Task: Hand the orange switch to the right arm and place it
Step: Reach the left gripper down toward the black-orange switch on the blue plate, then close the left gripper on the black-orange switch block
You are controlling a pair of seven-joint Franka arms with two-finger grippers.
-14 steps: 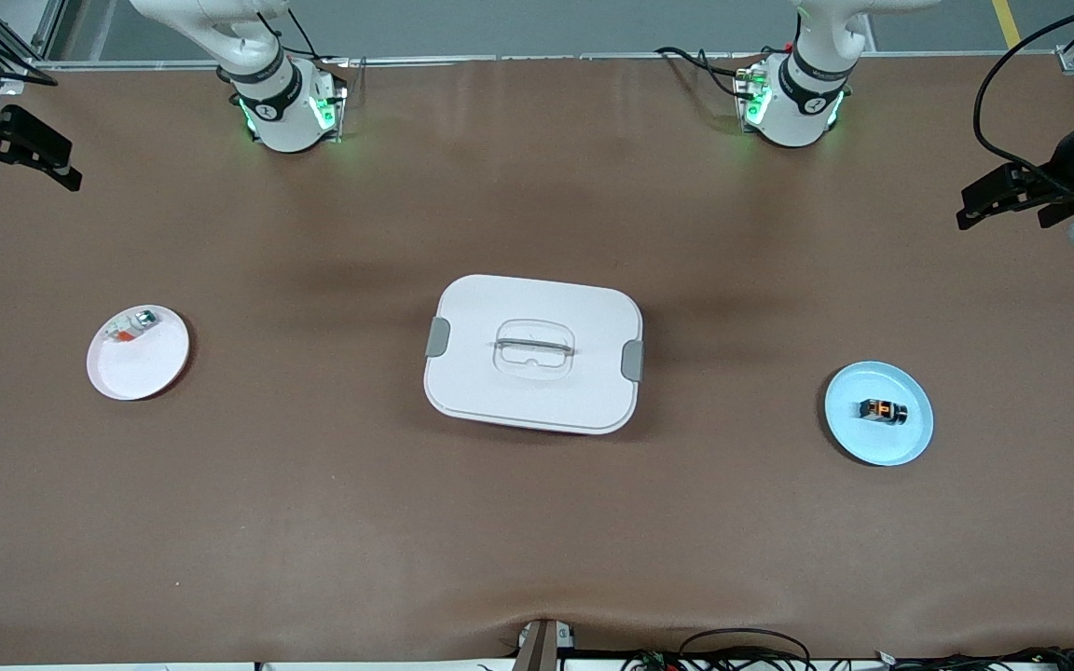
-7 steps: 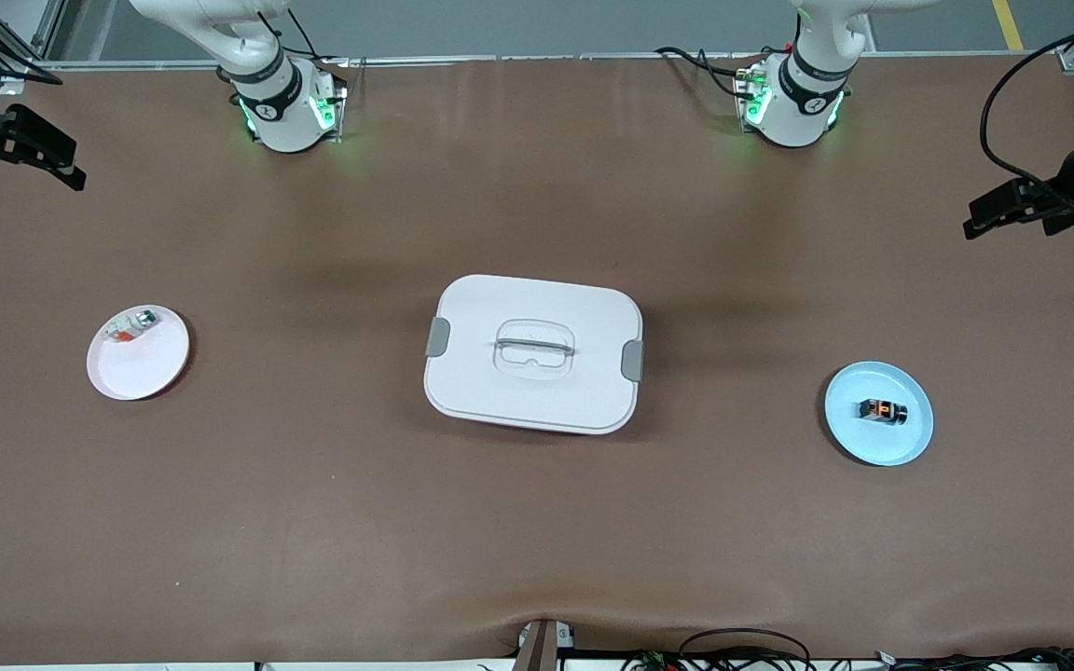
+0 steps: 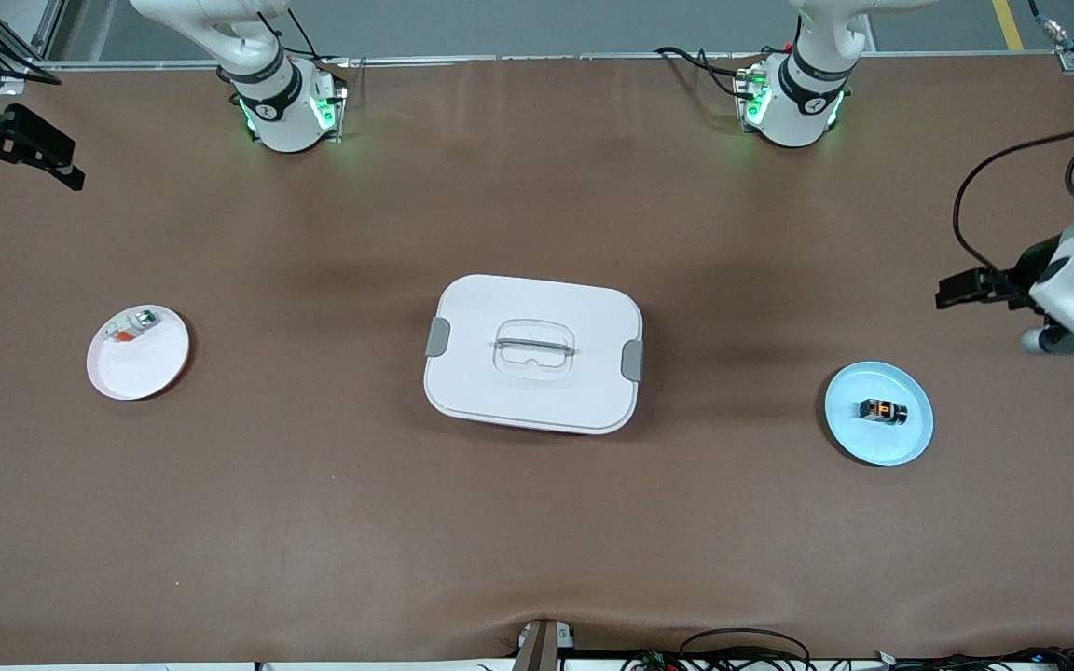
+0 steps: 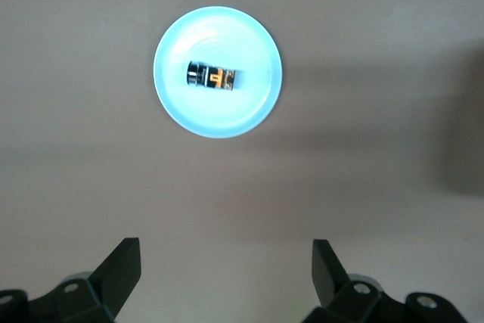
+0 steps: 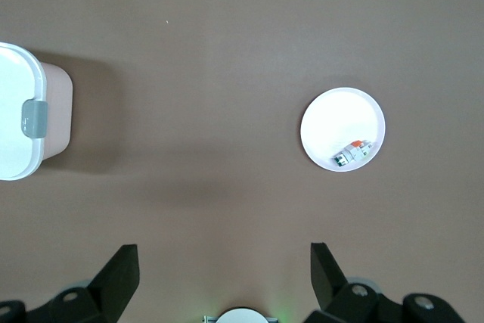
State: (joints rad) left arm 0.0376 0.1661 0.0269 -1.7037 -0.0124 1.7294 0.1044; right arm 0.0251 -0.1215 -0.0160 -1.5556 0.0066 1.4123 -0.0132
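The orange switch (image 3: 881,410), a tiny black block with a glowing orange centre, lies on a light blue plate (image 3: 875,445) toward the left arm's end of the table. The left wrist view shows the switch (image 4: 214,77) in the middle of that plate (image 4: 219,117). My left gripper (image 3: 943,291) hangs open over bare table beside the plate, with nothing between its fingers (image 4: 122,264). My right gripper (image 3: 71,165) waits open and empty over the table's edge at the right arm's end; its wrist view shows the white box and the white plate with the small piece.
A white lidded box (image 3: 533,354) with grey clips stands mid-table. A white plate (image 3: 141,368) holding a small white-green-orange piece (image 3: 129,326) sits toward the right arm's end. Cables run along the table edge nearest the front camera.
My left arm has swung its gripper from the table's edge in toward the blue plate. The right gripper has hardly moved. The switch and the plates lie as before.
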